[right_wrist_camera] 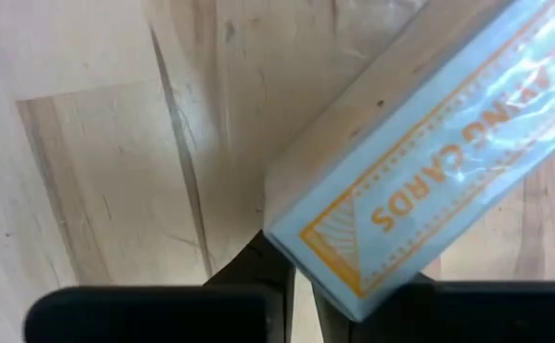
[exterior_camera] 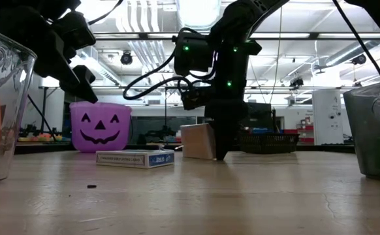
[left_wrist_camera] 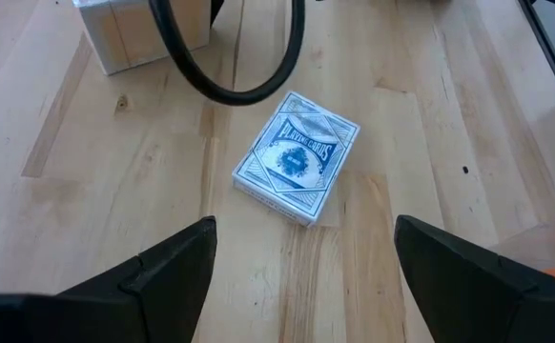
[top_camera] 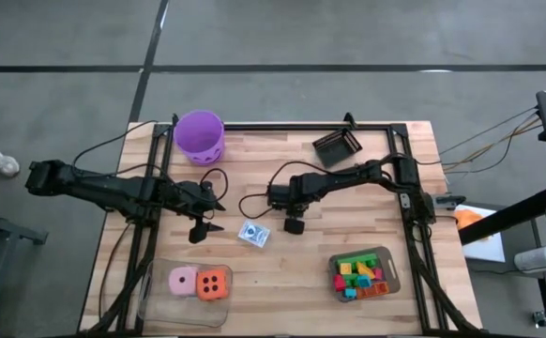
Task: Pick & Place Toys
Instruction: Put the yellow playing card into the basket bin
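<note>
A white-blue card pack lies flat on the wooden table between my two grippers. My left gripper hangs open just left of it and above it, touching nothing. A second card pack with orange print stands tilted on one edge right beside my right gripper. That gripper is shut and points down, with its tips at the table. In the high view my right gripper hides this pack. Two dice sit in a clear tub, and the bricks fill a grey tray. My right gripper points down from above, and its shut fingers stand against the lower corner of the orange-print pack. None of the pack lies between them. The pack rests on the table on one edge, tilted.
A purple bucket stands at the far left of the table and a small black tray at the far middle. The clear tub is at the near left, the grey tray at the near right. A black cable loops above the table.
</note>
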You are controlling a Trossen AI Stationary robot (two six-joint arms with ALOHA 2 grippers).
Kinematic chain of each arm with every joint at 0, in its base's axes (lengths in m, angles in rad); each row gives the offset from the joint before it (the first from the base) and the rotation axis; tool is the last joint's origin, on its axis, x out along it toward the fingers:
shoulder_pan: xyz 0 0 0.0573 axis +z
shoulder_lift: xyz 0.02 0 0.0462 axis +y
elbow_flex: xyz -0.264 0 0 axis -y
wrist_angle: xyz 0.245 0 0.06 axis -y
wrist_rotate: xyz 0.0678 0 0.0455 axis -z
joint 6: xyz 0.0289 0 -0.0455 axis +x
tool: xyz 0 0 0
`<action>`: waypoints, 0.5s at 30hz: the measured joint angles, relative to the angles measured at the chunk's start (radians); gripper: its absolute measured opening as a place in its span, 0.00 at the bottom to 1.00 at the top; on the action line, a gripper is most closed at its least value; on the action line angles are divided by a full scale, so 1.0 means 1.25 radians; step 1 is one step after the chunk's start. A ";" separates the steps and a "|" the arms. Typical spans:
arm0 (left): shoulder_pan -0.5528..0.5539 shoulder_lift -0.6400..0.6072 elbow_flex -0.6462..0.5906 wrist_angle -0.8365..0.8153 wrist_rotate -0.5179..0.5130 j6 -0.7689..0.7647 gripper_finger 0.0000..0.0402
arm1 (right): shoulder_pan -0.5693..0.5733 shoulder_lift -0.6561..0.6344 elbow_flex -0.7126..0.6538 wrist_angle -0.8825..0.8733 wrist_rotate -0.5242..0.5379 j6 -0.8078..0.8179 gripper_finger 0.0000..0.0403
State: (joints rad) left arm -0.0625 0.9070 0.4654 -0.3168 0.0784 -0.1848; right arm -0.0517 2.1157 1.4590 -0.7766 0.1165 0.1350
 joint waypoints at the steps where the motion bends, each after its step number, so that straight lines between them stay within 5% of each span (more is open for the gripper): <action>1: 0.000 0.000 0.000 0.000 0.000 0.000 0.81 | 0.000 0.000 0.000 -0.002 -0.006 0.001 0.06; 10: 0.000 0.000 0.000 0.000 0.000 0.000 0.81 | 0.006 -0.025 -0.002 -0.054 -0.097 0.044 0.07; 15: 0.000 0.000 0.000 -0.002 0.000 0.000 0.81 | 0.012 -0.068 -0.004 -0.123 -0.117 0.113 0.18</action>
State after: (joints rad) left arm -0.0624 0.9070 0.4656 -0.3187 0.0784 -0.1845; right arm -0.0367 2.0309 1.4538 -0.9302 -0.0300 0.2763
